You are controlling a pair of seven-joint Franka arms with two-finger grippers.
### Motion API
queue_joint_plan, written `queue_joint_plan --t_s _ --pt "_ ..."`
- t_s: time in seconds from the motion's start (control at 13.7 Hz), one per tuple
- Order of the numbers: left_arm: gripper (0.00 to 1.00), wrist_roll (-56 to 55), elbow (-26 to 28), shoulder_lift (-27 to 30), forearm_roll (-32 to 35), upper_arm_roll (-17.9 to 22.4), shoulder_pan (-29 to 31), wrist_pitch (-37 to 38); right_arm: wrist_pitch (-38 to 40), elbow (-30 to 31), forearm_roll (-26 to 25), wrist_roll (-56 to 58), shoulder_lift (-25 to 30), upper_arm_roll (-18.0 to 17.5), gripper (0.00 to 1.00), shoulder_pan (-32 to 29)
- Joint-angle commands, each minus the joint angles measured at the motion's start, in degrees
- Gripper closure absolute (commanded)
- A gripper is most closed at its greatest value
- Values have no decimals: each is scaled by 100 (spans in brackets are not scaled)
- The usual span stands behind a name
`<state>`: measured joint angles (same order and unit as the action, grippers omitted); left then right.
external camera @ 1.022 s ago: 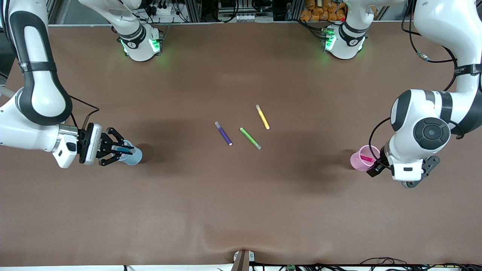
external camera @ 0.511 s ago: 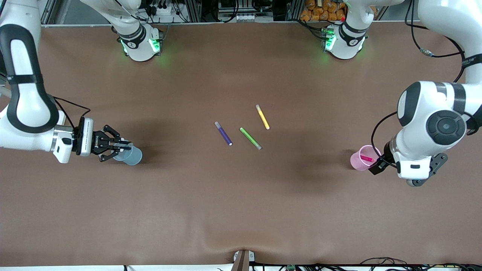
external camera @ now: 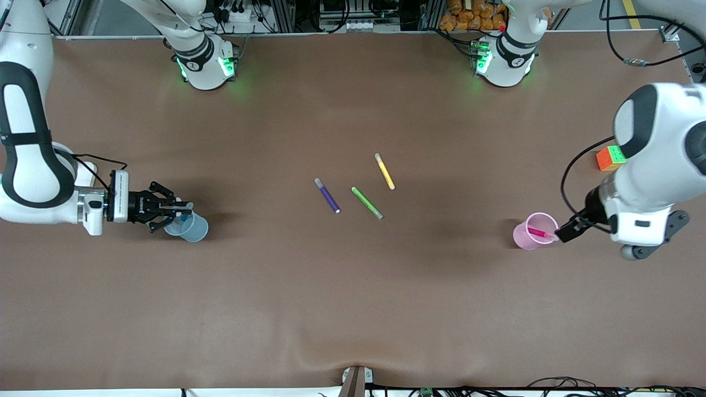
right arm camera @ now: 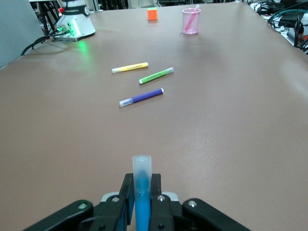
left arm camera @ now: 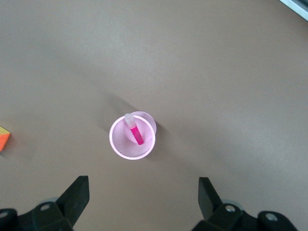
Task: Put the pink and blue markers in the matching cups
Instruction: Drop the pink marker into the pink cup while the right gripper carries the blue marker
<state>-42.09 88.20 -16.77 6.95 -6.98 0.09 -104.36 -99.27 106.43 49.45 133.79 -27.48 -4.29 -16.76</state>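
The pale pink cup (external camera: pixel 533 231) stands upright toward the left arm's end of the table. The pink marker (external camera: pixel 538 232) leans inside it. The left wrist view looks down on the cup (left arm camera: pixel 120 147) and the marker (left arm camera: pixel 134 131). My left gripper (external camera: pixel 568 231) (left arm camera: pixel 143 202) is open and empty, up in the air beside the cup. My right gripper (external camera: pixel 177 212) (right arm camera: pixel 142 192) is shut on the blue marker (right arm camera: pixel 142 185). It holds the marker with its lower end in the pale blue cup (external camera: pixel 192 228). The blue cup is out of the right wrist view.
Purple (external camera: pixel 327 196), green (external camera: pixel 367 202) and yellow (external camera: pixel 384 171) markers lie loose at the table's middle, also in the right wrist view. A colourful cube (external camera: pixel 609 157) sits near the left arm's end, farther from the front camera than the pink cup.
My left arm has lifted and drawn away from the pink cup toward its end of the table, uncovering the cube. My right gripper has pulled back slightly with the blue marker.
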Motion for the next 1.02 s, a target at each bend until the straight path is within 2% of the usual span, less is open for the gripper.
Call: queue_joint_plan --t_s 0.0,0.07,0.15,0.36,0.51,0.73,0.95 --pt "0 490 31 270 -124 -14 114 293 128 -43 135 261 -82 -81 76 -239" --pt "0 596 40 366 -124 -14 114 389 128 -87 135 252 -82 -81 15 -248" --pt "0 823 40 437 -124 -14 114 512 136 -113 126 252 -91 -81 0 -248" --pt "0 1299 40 595 -132 -23 175 794 180 -306 21 -228 49 -63 0 -178" --pt "0 1352 40 709 -176 -31 176 926 128 -420 -215 -983 216 -72 0 -143" --pt "0 1640 31 876 -492 3 176 1268 101 -535 -269 -1968 436 -81 0 -91" --pt "0 2150 31 1008 -484 12 245 1401 -144 -535 -708 -3180 796 -98 0 120"
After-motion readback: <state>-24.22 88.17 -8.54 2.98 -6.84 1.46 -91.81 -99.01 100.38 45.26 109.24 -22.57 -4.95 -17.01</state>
